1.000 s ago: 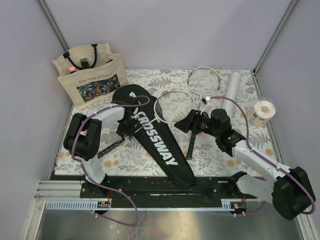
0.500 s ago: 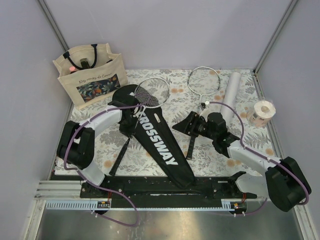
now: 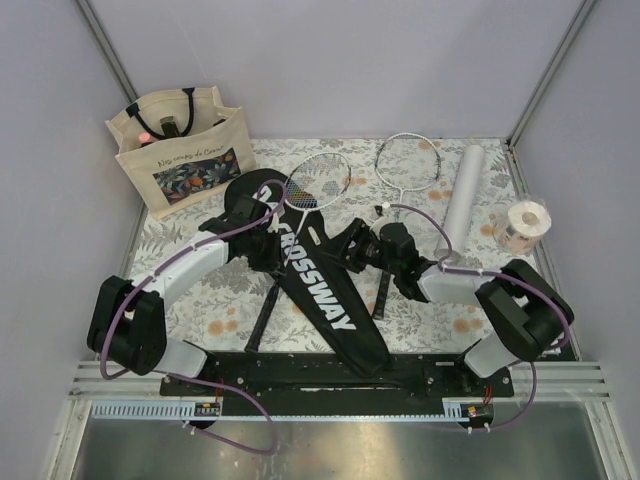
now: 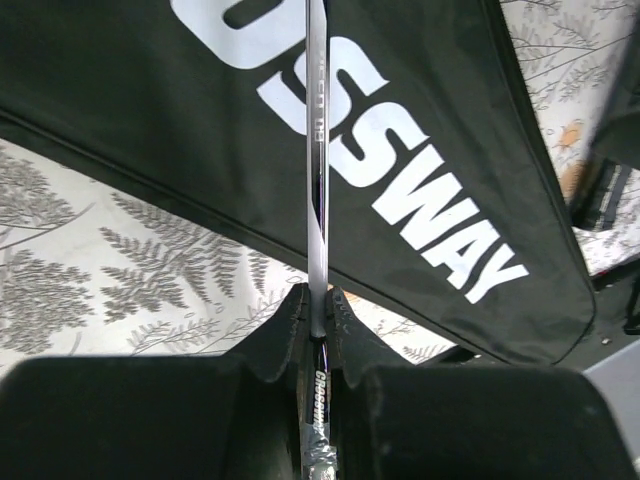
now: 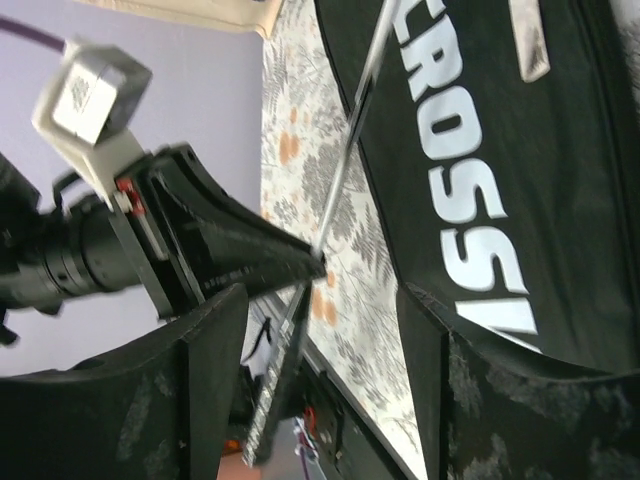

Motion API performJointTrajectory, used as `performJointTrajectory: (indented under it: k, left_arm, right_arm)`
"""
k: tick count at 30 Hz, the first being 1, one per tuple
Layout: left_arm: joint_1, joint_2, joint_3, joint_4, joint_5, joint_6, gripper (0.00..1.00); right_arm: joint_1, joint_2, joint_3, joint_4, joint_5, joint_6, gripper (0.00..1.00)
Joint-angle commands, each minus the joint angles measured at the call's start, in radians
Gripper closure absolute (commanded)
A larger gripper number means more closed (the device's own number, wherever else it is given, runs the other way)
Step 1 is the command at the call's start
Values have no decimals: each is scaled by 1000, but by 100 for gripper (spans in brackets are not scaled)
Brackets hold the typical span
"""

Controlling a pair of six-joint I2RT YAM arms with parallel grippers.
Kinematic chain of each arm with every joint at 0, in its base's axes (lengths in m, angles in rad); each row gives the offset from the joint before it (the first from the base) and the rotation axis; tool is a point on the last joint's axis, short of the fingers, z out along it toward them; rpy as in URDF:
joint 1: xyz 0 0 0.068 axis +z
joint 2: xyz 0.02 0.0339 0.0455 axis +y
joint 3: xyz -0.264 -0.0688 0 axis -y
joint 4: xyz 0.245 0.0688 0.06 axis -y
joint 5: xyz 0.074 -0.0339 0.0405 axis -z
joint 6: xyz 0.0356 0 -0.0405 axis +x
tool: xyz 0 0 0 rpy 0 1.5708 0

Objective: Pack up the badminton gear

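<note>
item 1, cover (image 3: 318,290): your long black racket-shaped cover, lettered "crossway" in white, lies flat on the counter (image 3: 420,315) at mid-field. its wide end is far and its narrow end points toward the arm bases.

item 2, first racket (image 3: 318,178): white frame, thin shaft. the head sits at the far right rim of the cover's wide end. the shaft (image 4: 317,150) runs across the lettering, and the dark handle (image 3: 262,318) sticks out past the cover's left edge on the near side. you cannot tell whether the shaft touches the cover.

item 3, left gripper (image 3: 272,243): clamped on that shaft, with both fingers (image 4: 285,330) pressed against it in your left wrist view. it hangs over the cover's upper left part.

item 4, right gripper (image 3: 350,252): fingers wide apart with nothing between them. it reaches in from the right to the cover's right edge, near the left gripper. its own camera looks across at the left gripper pinching the shaft.

item 5, second racket (image 3: 408,160): white head on the counter at the far side, between the first racket and the tube, with neither arm on it.

item 6, tube (image 3: 463,195): long and white, lying on the counter just right of the second racket.

item 7, second racket's handle: black, on the counter just right of the cover, below the right arm.

sundries: beige tote bag (image 3: 180,160) upright at the far left corner; pale tape roll (image 3: 523,225) near the right edge, beside the tube.
</note>
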Motion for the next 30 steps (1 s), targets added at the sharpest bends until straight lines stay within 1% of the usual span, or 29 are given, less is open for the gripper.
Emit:
performJointTrajectory:
  k: [1, 4, 7, 12, 16, 19, 20, 22, 25, 27, 28, 29, 30]
  left_arm:
    - [-7, -62, -56, 184, 95, -113, 100]
    - [-13, -75, -86, 226, 95, -150, 100]
    - [-19, -87, -111, 256, 81, -179, 100]
    - [-27, -96, -141, 328, 98, -227, 100]
    - [-41, -102, -149, 364, 96, -256, 100]
    - [-50, -101, -149, 373, 78, -265, 100]
    - [-55, -101, -152, 381, 79, -268, 100]
    - [-58, -96, -155, 397, 84, -277, 100]
    - [-70, -99, -166, 428, 89, -293, 100]
    - [-75, -105, -169, 436, 83, -302, 99]
    - [-76, -108, -171, 434, 76, -305, 92]
    - [-76, -111, -171, 433, 73, -309, 83]
    - [-76, -116, -172, 427, 67, -311, 66]
  right_arm:
    - [27, 119, 110, 150, 60, 96, 32]
    - [50, 195, 173, 135, 63, 113, 34]
    - [81, 236, 219, 64, 90, 122, 34]
    - [110, 299, 279, 15, 110, 128, 35]
    - [124, 337, 287, 12, 120, 142, 37]
    - [136, 347, 304, -33, 126, 135, 41]
    - [139, 348, 301, -22, 132, 138, 43]
    - [144, 354, 293, 7, 133, 148, 52]
    - [146, 367, 284, 35, 132, 168, 60]
    - [146, 370, 255, 82, 144, 182, 69]
    - [144, 367, 239, 107, 156, 185, 77]
    - [144, 359, 218, 130, 167, 187, 87]
    - [144, 348, 195, 147, 184, 187, 94]
